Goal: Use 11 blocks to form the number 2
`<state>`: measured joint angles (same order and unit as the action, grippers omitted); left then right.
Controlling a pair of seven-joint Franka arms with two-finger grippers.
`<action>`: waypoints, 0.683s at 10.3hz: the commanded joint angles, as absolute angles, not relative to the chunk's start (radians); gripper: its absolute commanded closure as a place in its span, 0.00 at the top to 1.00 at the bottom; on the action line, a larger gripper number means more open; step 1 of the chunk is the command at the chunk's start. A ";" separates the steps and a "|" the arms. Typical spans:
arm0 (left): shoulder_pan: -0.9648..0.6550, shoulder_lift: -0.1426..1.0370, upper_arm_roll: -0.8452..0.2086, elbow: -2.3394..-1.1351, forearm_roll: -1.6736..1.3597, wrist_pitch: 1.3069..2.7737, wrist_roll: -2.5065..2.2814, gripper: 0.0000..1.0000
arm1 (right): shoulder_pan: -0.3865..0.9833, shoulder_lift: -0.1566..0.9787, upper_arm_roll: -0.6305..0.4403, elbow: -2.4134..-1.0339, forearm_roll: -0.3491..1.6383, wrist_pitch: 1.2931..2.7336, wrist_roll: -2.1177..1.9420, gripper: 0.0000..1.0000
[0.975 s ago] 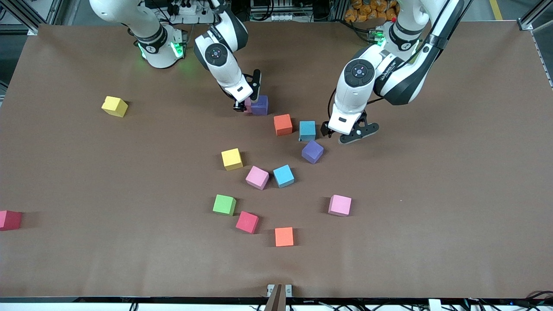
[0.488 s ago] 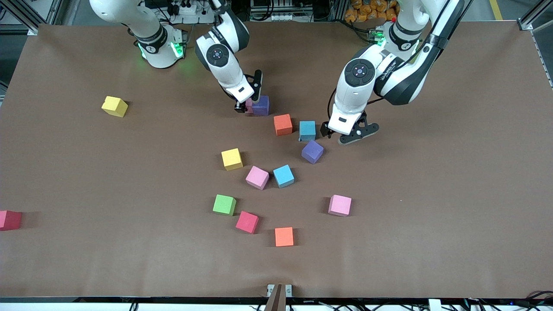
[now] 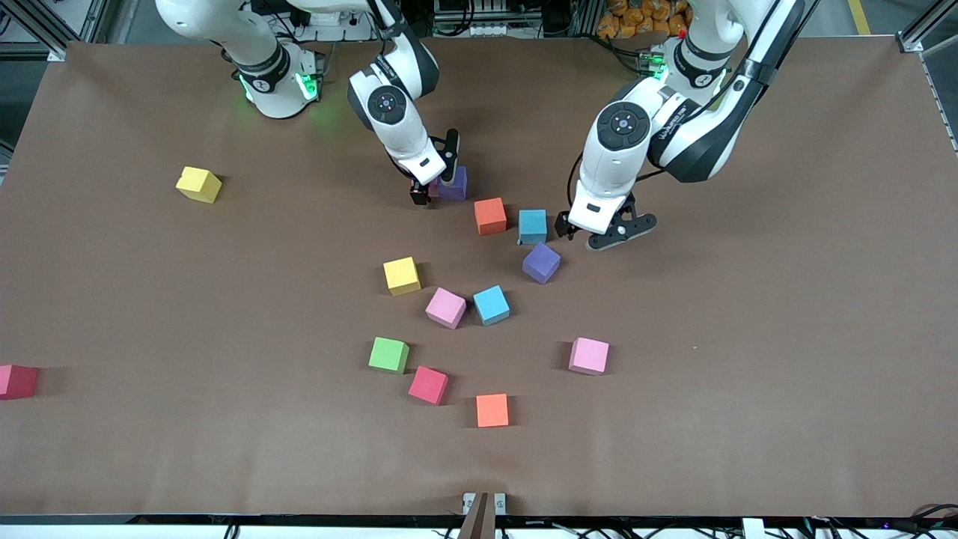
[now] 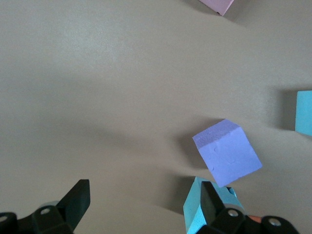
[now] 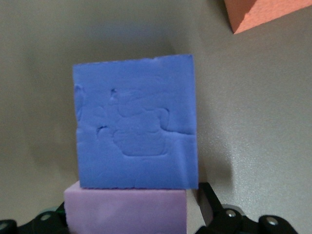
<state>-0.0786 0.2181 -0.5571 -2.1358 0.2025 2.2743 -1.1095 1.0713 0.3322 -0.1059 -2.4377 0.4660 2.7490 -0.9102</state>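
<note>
Starting at the right arm's end of the table (image 3: 748, 419): an edge red block (image 3: 15, 380) sits right at the table's rim, well apart from everything. Next comes a lone yellow block (image 3: 198, 184), also off by itself.

Into the middle cluster now: the green block (image 3: 388, 355), and farther from the camera a second yellow block (image 3: 402, 275).

Here's the right tool (image 3: 432, 190), down at the table and straddling a pink block (image 5: 126, 209). Its fingers (image 5: 212, 202) stand spread with a sliver of gap on the one side that shows, so it is not squeezing. A dark purple block (image 5: 136, 122) sits flush against that pink one on the table, both near the arms' bases.

Moving along: a crimson block (image 3: 428, 385) just beside the green one, a middle pink block (image 3: 446, 308) nearly touching a sky-blue block (image 3: 491, 305), and a near orange block (image 3: 492, 410) closest to the camera. Farther up, a red-orange block (image 3: 490, 215) is beside a teal block (image 3: 532, 226), with a tilted purple block (image 3: 541, 263) just nearer the camera.

A last pink block (image 3: 588, 355) lies alone toward the left arm's end.

Finally the left tool (image 3: 602, 232), spread wide and holding nothing, hangs well above the table near the teal block.
</note>
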 commanded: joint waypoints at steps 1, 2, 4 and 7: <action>-0.077 0.232 -0.563 -2.112 0.186 2.276 -1.109 1.00 | 1.085 0.342 -0.112 -2.425 0.494 2.757 -0.931 1.00; -0.080 0.242 -0.563 -2.103 0.186 2.276 -1.109 1.00 | 1.083 0.338 -0.112 -2.424 0.494 2.755 -0.936 1.00; -0.090 0.252 -0.563 -2.089 0.186 2.276 -1.109 1.00 | 1.069 0.322 -0.113 -2.418 0.494 2.735 -0.959 1.00; -0.112 0.281 -0.565 -2.040 0.186 2.275 -1.114 1.00 | 1.043 0.292 -0.118 -2.387 0.494 2.625 -0.965 1.00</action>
<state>-0.0980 0.2563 -0.5616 -2.0766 0.2025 2.2767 -1.1095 1.0614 0.3224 -0.1172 -2.3962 0.4679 2.6751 -0.9316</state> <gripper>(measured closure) 0.000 0.000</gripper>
